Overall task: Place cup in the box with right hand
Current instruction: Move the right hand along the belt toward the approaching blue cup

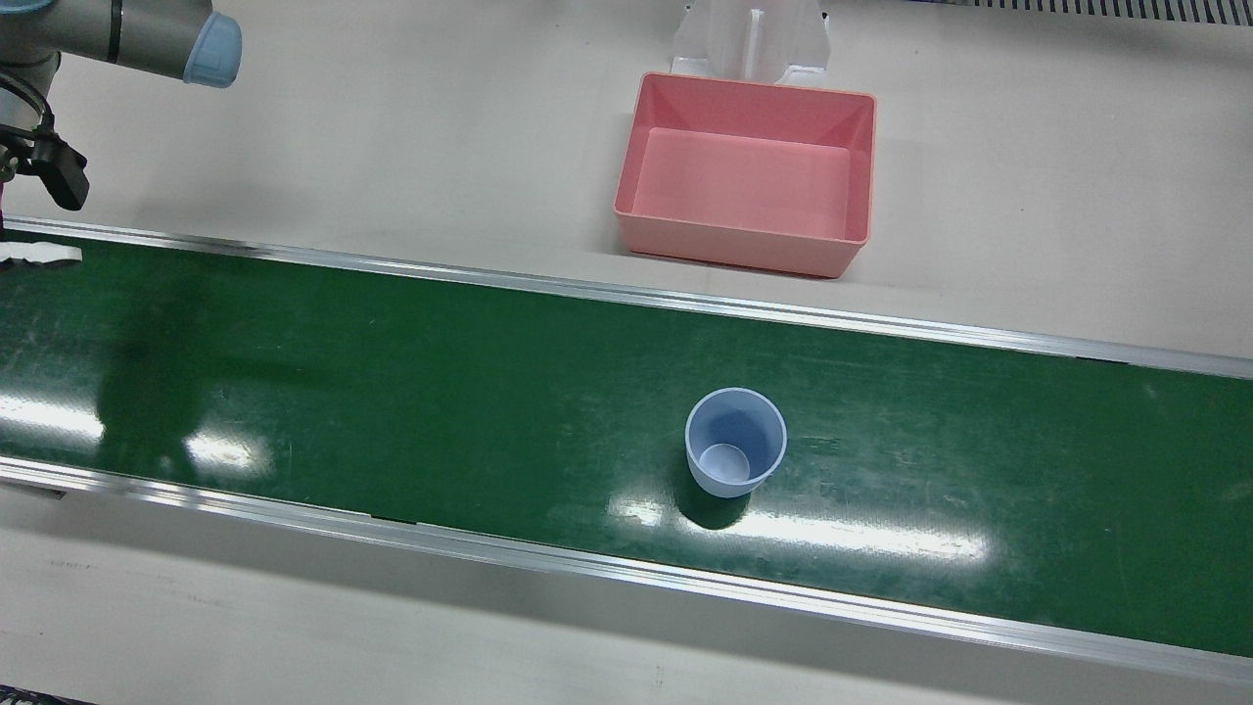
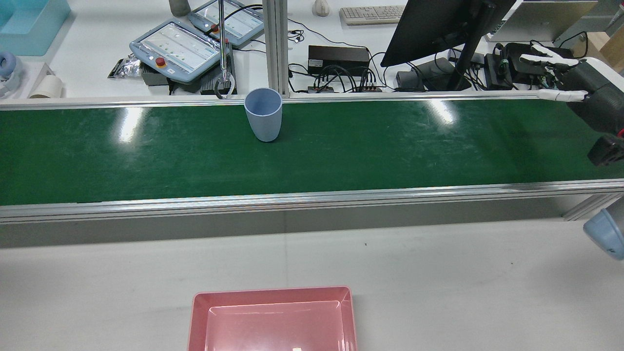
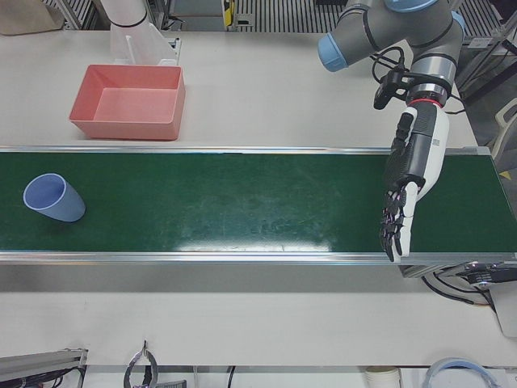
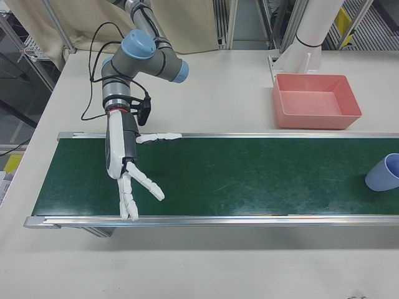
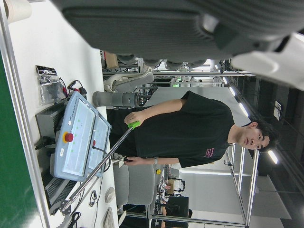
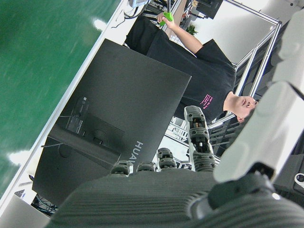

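A light blue cup (image 1: 735, 441) stands upright and empty on the green conveyor belt (image 1: 392, 392). It also shows in the rear view (image 2: 263, 114), the left-front view (image 3: 53, 197) and the right-front view (image 4: 383, 172). The empty pink box (image 1: 744, 181) sits on the table beside the belt, also seen in the rear view (image 2: 273, 317). My right hand (image 4: 124, 163) is open, fingers spread, over the belt's far end, well away from the cup; it also shows in the rear view (image 2: 580, 80). My left hand (image 3: 412, 174) is open and empty over the belt's opposite end.
A white arm pedestal (image 1: 749, 39) stands just behind the box. Beyond the belt lie teach pendants (image 2: 175, 46), a monitor (image 2: 438, 24) and cables. A person holding a rod (image 5: 190, 128) stands past the belt's far side.
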You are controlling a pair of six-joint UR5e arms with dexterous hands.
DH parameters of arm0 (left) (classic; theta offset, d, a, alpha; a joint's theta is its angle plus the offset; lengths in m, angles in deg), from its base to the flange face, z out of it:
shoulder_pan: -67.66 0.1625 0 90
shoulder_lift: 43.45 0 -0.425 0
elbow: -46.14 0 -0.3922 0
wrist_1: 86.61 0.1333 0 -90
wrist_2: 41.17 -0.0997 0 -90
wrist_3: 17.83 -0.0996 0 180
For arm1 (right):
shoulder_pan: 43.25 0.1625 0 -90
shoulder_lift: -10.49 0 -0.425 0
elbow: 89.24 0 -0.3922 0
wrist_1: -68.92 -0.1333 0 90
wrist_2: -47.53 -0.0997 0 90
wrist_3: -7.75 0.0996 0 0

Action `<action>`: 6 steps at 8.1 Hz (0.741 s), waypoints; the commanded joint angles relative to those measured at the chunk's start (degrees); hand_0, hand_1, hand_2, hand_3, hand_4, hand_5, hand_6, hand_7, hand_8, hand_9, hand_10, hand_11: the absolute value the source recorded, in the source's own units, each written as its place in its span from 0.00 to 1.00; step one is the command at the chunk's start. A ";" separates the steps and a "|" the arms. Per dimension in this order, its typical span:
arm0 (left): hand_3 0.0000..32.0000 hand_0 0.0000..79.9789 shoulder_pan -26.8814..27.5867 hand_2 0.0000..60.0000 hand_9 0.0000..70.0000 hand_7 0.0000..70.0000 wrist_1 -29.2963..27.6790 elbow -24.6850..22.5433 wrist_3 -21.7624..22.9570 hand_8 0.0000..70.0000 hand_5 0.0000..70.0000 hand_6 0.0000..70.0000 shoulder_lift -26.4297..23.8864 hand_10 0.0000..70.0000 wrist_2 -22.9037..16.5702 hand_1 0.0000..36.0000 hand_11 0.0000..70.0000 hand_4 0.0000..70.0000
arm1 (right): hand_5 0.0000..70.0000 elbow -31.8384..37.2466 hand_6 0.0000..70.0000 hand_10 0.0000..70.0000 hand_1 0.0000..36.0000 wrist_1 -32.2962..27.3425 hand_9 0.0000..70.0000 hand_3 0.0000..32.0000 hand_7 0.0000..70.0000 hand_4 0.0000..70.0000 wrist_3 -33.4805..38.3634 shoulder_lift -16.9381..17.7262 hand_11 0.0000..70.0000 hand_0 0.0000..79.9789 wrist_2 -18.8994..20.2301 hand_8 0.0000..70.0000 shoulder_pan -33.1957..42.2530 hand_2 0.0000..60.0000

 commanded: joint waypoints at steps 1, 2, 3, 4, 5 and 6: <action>0.00 0.00 0.00 0.00 0.00 0.00 0.00 0.00 0.00 0.00 0.00 0.00 0.00 0.00 0.00 0.00 0.00 0.00 | 0.04 0.00 0.04 0.02 0.26 0.01 0.04 0.04 0.17 0.15 -0.32 -0.09 0.05 0.52 -0.17 0.00 -1.55 0.28; 0.00 0.00 0.00 0.00 0.00 0.00 0.00 0.00 0.00 0.00 0.00 0.00 0.00 0.00 0.00 0.00 0.00 0.00 | 0.04 0.00 0.04 0.02 0.28 0.01 0.05 0.03 0.18 0.14 -0.41 -0.09 0.05 0.51 -0.43 0.00 -2.17 0.35; 0.00 0.00 0.00 0.00 0.00 0.00 0.00 0.00 0.00 0.00 0.00 0.00 0.00 0.00 0.00 0.00 0.00 0.00 | 0.04 0.09 0.04 0.02 0.18 0.01 0.05 0.02 0.18 0.22 -0.50 -0.09 0.05 0.56 -0.52 0.00 -2.78 0.11; 0.00 0.00 0.00 0.00 0.00 0.00 0.09 0.00 0.00 0.00 0.00 0.00 0.00 0.00 -0.09 0.00 0.00 0.00 | 0.04 1.48 0.04 0.02 0.25 0.01 0.05 0.00 0.18 0.18 -0.41 -0.70 0.05 0.51 -0.52 0.00 -3.22 0.31; 0.00 0.00 0.00 0.00 0.00 0.00 0.00 0.00 0.00 0.00 0.00 0.00 0.00 0.00 0.00 0.00 0.00 0.00 | 0.04 2.97 0.04 0.02 0.33 0.01 0.05 0.00 0.17 0.11 -0.41 -1.57 0.05 0.47 -0.52 0.00 -3.23 0.48; 0.00 0.00 0.00 0.00 0.00 0.00 0.09 0.00 0.00 0.00 0.00 0.00 0.00 0.00 0.00 0.00 0.00 0.00 | 0.04 3.16 0.04 0.02 0.20 0.01 0.05 0.00 0.17 0.19 -0.41 -1.58 0.05 0.54 -0.52 0.00 -3.31 0.18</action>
